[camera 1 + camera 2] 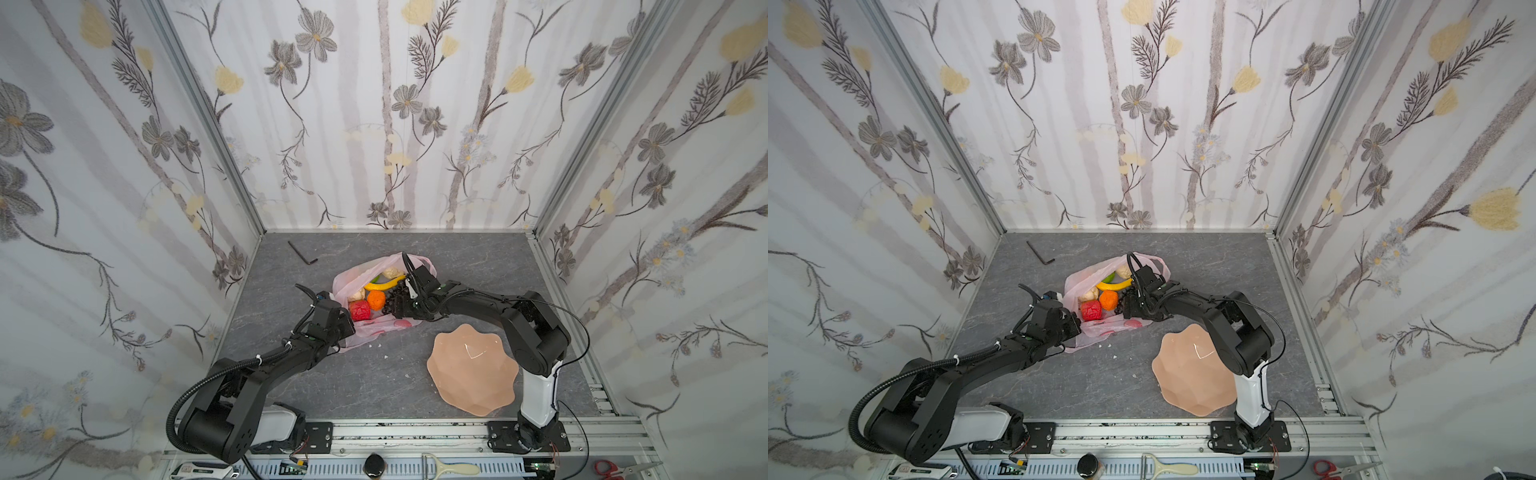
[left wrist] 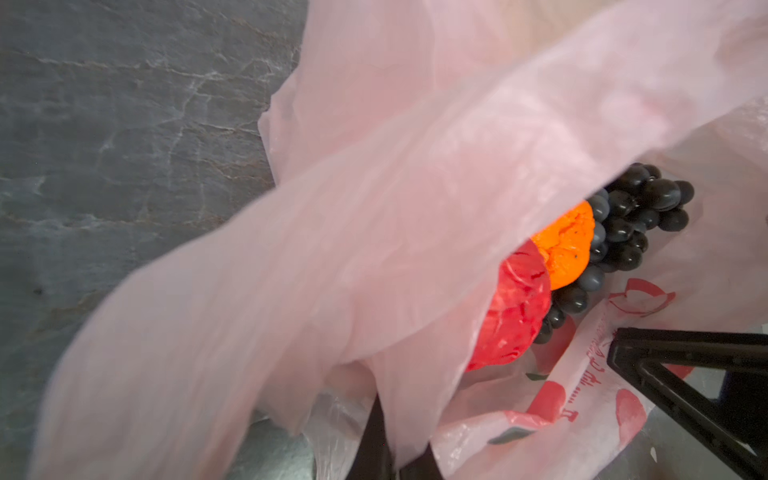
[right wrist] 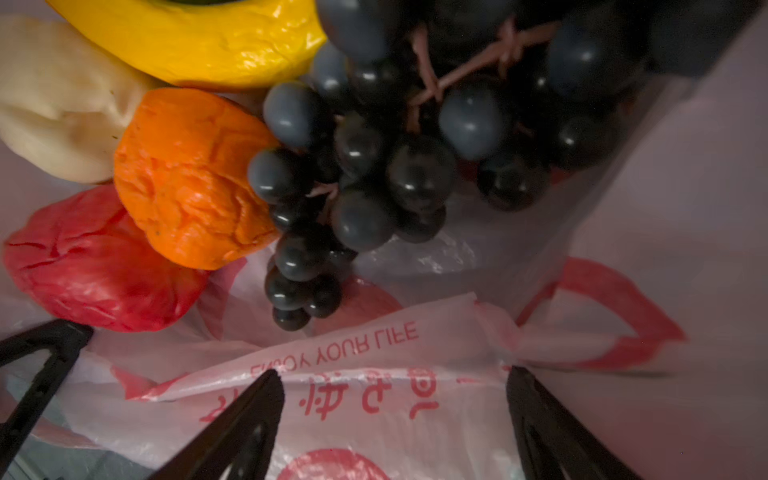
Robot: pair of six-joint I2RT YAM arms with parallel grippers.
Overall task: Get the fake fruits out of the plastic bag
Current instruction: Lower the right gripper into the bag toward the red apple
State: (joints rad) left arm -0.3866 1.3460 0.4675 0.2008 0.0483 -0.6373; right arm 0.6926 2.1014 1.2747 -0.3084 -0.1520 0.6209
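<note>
The worktop [image 1: 332, 374] holds one plastic bag [image 1: 376, 328], one banana [image 1: 384, 284], one grape bunch [image 1: 395, 297], one red fruit [image 1: 360, 310], one orange fruit [image 1: 376, 300], two beige lumps [image 1: 357, 295], one green piece [image 1: 377, 277], one dish [image 1: 473, 370] and one hex key [image 1: 301, 253].

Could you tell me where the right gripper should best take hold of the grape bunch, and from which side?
Probably its tapered end: the grape bunch narrows toward the open right gripper, so that tip should fit between the jaws. Come straight in from the gripper's side, over bare plastic bag, since the orange fruit crowds one flank.
</note>
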